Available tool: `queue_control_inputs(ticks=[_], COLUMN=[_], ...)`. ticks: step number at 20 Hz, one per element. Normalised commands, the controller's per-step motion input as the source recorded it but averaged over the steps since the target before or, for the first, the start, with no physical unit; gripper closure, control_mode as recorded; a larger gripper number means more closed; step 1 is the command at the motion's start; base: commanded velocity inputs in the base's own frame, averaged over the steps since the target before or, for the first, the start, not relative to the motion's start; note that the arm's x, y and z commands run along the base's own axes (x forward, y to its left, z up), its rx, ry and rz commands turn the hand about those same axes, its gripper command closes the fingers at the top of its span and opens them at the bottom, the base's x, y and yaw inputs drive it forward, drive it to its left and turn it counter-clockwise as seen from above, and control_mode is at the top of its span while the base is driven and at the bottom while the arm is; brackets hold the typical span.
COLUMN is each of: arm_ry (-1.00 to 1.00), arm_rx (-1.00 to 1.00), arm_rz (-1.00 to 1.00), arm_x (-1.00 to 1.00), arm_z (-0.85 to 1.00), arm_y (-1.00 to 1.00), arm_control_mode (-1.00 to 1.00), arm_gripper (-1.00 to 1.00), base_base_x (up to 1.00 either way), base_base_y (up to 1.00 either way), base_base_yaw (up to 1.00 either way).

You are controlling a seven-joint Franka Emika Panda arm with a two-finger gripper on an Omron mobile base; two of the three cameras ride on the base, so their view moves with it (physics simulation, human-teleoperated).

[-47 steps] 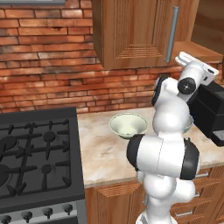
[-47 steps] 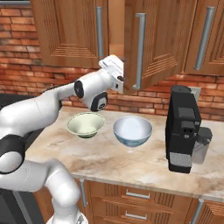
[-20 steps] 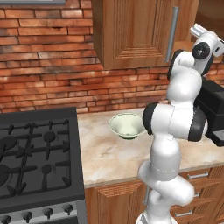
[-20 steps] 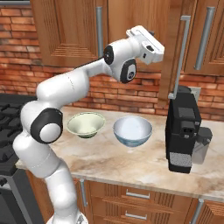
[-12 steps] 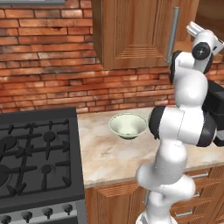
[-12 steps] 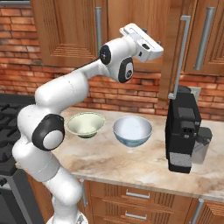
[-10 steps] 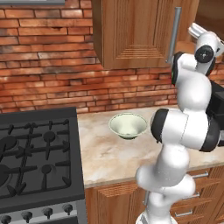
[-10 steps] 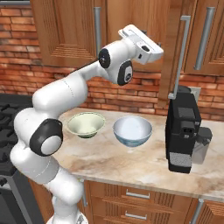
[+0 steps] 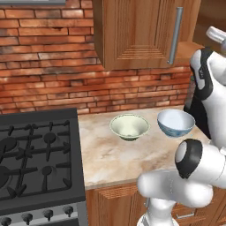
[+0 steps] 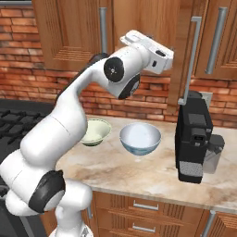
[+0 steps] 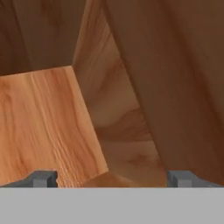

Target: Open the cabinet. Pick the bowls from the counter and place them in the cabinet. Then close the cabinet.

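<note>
— How many bowls were there?
— Two on the worktop [image 9: 114, 154], side by side: a cream bowl [image 9: 129, 126] and a blue bowl [image 9: 175, 122].
— And the hand?
— The hand [image 11: 111, 178] was raised at the cabinet [image 10: 139, 28], whose right door [image 10: 187, 51] stood ajar. Its fingers [image 11: 43, 178] were spread fully apart, holding nothing.

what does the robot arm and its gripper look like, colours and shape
The arm is glossy white with rounded, bulbous segments and dark grey round caps at the joints. The hand is a white boxy block. The gripper has two small dark grey finger tips. No cables or markings are visible.
</note>
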Motion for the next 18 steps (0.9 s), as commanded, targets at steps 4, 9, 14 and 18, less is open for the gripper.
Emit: queue_control_inputs(ticks=[4, 9, 14, 18], arm_ry=[0.35, 0.16, -0.11, -0.22], arm_rx=[-0.1, -0.21, -0.26, 0.0], arm_rz=[0.25, 0.2, 0.07, 0.0], arm_x=[-1.0, -1.0, -0.88, -0.12], arm_z=[0.46, 0.1, -0.01, -0.25], arm_y=[0.93, 1.0, 0.95, 0.96], arm_control_mode=[-1.0, -1.0, -1.0, -1.0], arm_gripper=[-1.0, -1.0, -1.0, -1.0], base_base_x=[0.0, 0.0, 0.0, 0.0], base_base_y=[0.0, 0.0, 0.0, 0.0], base_base_yaw=[0.0, 0.0, 0.0, 0.0])
